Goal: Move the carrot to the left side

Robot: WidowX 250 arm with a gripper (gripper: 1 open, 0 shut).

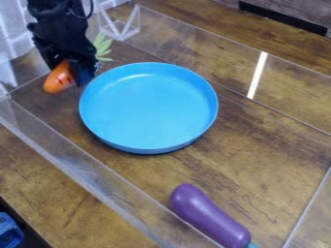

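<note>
The orange carrot [57, 79] hangs in my black gripper [68, 66] at the far left, just beyond the left rim of the blue plate [149, 107]. Its light green top [105, 44] sticks out to the right behind the fingers. The jaws are shut on the carrot, and its orange tip pokes out below and to the left of them. I cannot tell whether the carrot touches the wooden table.
A purple eggplant [210, 216] lies at the lower right near the front. Clear plastic walls [77, 170] fence the wooden work area on all sides. White objects stand at the top left behind the arm.
</note>
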